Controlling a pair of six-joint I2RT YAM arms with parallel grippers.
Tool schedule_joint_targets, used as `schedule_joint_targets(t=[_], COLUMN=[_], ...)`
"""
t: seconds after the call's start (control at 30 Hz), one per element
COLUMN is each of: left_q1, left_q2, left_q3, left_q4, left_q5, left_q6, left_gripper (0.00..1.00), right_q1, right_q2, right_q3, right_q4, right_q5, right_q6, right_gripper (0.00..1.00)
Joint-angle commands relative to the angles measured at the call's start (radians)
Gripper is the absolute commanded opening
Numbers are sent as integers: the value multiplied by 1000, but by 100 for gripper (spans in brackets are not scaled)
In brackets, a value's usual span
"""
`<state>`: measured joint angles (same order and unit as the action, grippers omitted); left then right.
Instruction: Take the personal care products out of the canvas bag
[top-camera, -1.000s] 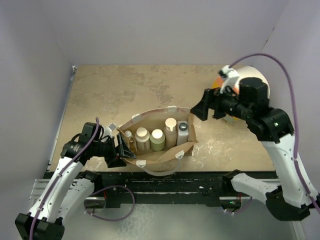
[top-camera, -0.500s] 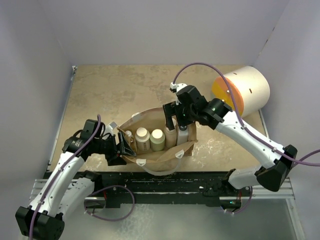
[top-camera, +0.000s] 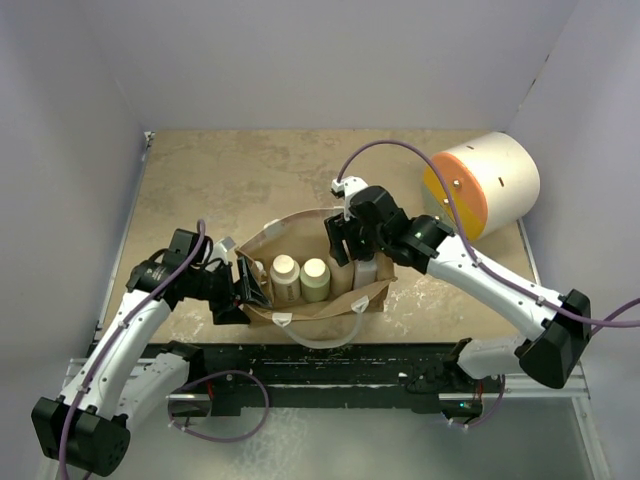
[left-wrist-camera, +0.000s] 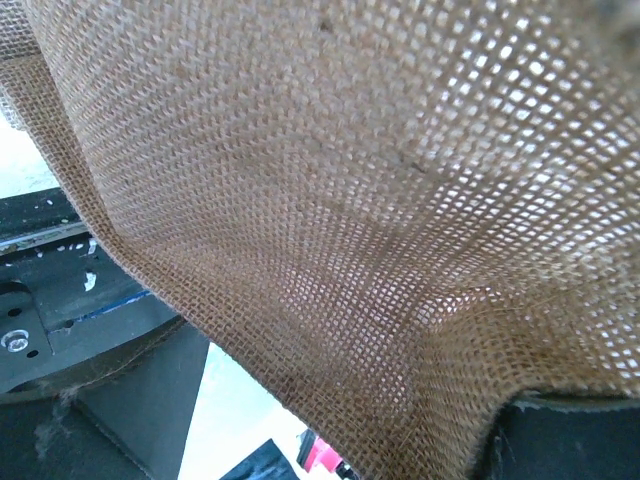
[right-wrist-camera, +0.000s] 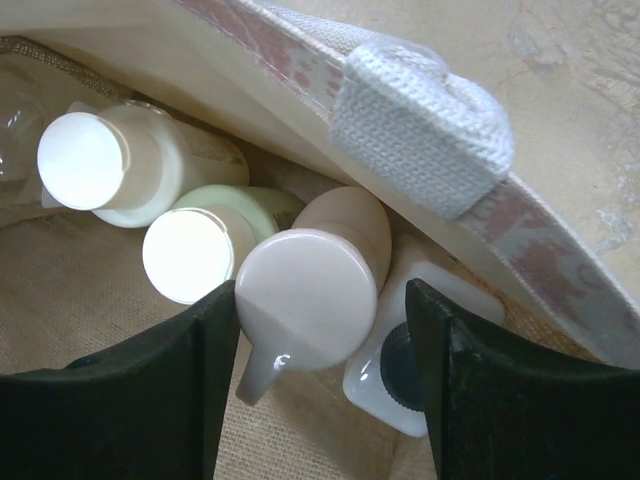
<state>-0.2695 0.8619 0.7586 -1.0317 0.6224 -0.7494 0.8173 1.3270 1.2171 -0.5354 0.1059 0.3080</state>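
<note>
Standing in tan bag (top-camera: 315, 308): beige pump btl (right-wrist-camera: 300, 300).

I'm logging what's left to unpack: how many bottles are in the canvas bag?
5 visible, in a row: small bottle, cream wide-capped bottle, green bottle, pump bottle, white black-capped bottle. More may be hidden.
</note>
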Motion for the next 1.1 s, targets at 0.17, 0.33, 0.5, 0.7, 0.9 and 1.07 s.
schedule_joint_targets(t=[0.17, 0.33, 0.5, 0.7, 0.9, 1.07], left_q1=[3, 3, 3, 3, 4, 3], left_q2=[-27, -50, -72, -87, -126, -135], left_q3=[-2, 1, 6, 12, 9, -6], left_q4=[23, 23, 24, 27, 16, 0], left_q5=[-84, -85, -85, -66, -48, -36], left_q6=[-11, -27, -38, -49, -52, -33], left_gripper=[77, 77, 78, 78, 78, 78], right_q1=[5, 6, 10, 20, 23, 23], right_q2=[15, 25, 37, 31, 38, 67], right_q3=[-9, -8, -18, -28, -18, 34], right_q4=[41, 43, 31, 13, 18, 9], right_q5=[13, 14, 16, 45, 59, 79], right_q6=[-51, -39, -27, -28, -32, -49], right_gripper=[56, 50, 57, 57, 47, 34])
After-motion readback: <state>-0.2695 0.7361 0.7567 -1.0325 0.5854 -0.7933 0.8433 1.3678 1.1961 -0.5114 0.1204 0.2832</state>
